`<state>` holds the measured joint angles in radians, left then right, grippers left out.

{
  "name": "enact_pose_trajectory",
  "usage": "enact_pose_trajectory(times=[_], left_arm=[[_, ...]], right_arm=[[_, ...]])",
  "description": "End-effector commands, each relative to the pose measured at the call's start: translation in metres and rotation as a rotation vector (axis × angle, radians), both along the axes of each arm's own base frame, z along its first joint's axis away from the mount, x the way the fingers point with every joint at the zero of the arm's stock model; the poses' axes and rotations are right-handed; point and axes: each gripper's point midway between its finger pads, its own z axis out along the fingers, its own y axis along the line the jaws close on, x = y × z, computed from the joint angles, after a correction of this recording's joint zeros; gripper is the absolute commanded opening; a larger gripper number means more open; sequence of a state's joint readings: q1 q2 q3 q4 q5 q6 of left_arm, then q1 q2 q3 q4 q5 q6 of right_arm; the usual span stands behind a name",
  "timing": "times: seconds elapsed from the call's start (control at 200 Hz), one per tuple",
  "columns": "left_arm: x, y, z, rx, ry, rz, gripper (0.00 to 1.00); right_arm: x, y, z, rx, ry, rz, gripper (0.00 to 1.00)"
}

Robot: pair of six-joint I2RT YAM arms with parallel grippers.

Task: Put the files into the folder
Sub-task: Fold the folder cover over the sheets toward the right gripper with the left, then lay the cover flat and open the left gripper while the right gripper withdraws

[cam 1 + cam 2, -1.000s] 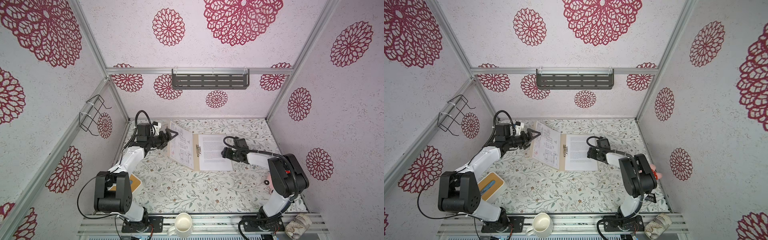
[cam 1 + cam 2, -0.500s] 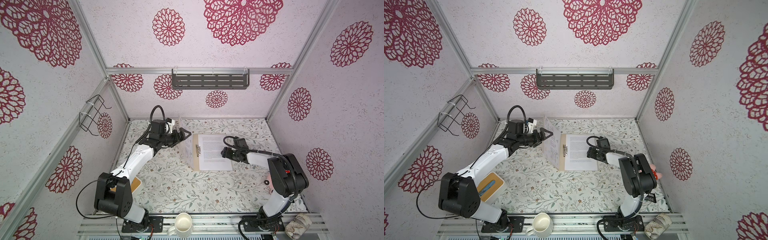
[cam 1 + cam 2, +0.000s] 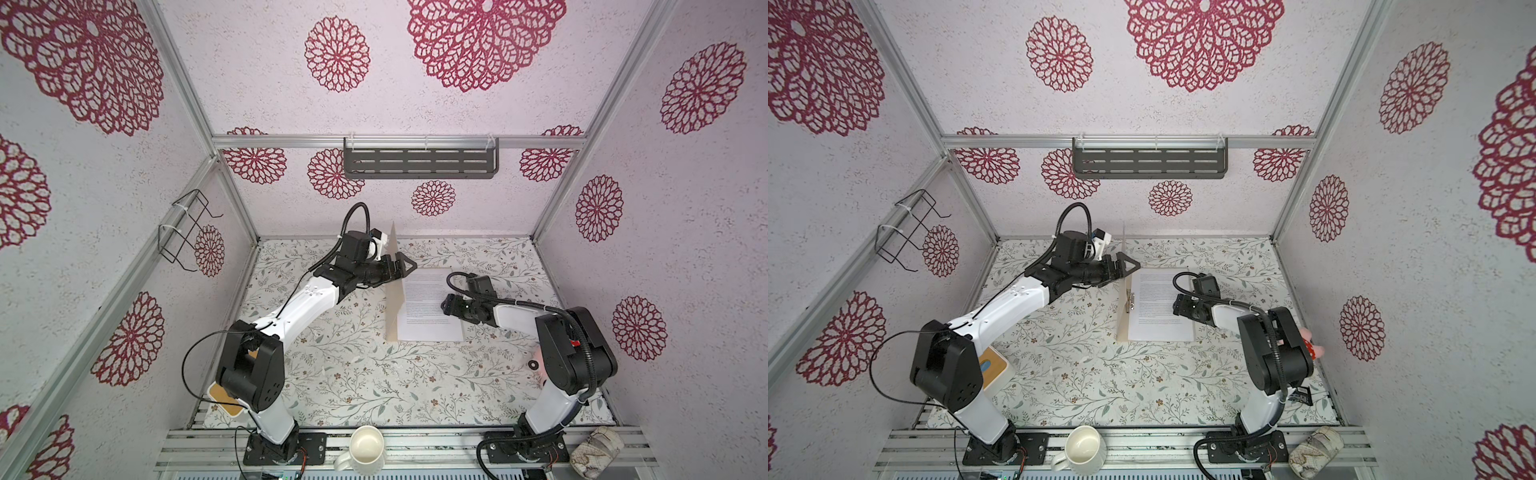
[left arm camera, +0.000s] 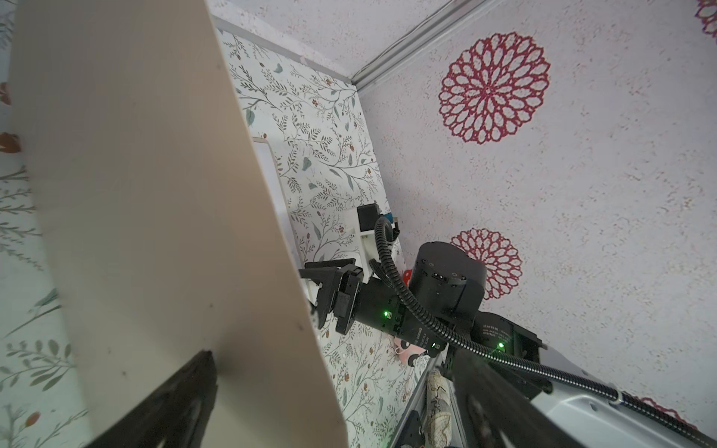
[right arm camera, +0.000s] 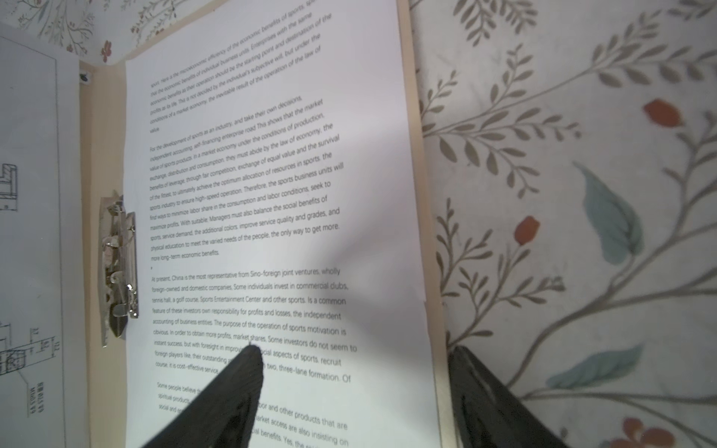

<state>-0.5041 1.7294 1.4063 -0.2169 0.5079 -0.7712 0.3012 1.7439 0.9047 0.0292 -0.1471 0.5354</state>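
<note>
1. The folder [image 3: 392, 307] lay open near the middle of the counter [image 3: 353, 374], closer to its back edge than its front. One half was flat on the counter and the other cover stood almost upright on the side facing the left edge.
2. On the flat half lay the text sheet [image 3: 428, 307], with beige card showing round its edges in the right wrist view [image 5: 252, 174]. The metal clip [image 5: 118, 267] sat by the fold, just beside that sheet.
3. The drawing sheet [image 5: 31, 232] rested against the inner face of the raised cover.
4. The left claw [image 3: 399, 268] stood wide at the raised cover near its back end. The cover's free edge passed between the spread fingers, and one finger [image 4: 186, 388] touched the outer face.
5. The right claw [image 3: 445, 305] was also spread, low over the flat half on the side toward the right edge. One fingertip [image 5: 244, 372] was on the text sheet, or just above it, and the other was by the folder's outer edge.
6. A mug [image 3: 365, 446] stood on the front rail.
</note>
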Motion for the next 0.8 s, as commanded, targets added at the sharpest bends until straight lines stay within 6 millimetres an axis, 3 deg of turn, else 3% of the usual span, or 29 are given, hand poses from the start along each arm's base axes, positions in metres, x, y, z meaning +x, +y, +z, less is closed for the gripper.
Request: enact_pose_trajectory(times=[0.0,0.435,0.455,0.796], left_arm=[[0.004,-0.020,0.013,-0.010,-0.047,-0.016,0.98],[0.010,-0.095,0.017,-0.040,-0.058,-0.072,0.98],[0.014,-0.100,-0.002,-0.024,-0.032,-0.073,0.98],[0.027,-0.125,-0.047,-0.043,0.035,-0.069,0.98]], right_arm=[[-0.018,-0.003,0.000,0.026,0.078,-0.014,0.79],[-0.022,-0.052,0.038,0.032,0.017,-0.071,0.83],[-0.023,-0.054,0.040,0.031,0.010,-0.074,0.83],[-0.039,-0.088,0.063,-0.028,-0.064,-0.118,0.84]])
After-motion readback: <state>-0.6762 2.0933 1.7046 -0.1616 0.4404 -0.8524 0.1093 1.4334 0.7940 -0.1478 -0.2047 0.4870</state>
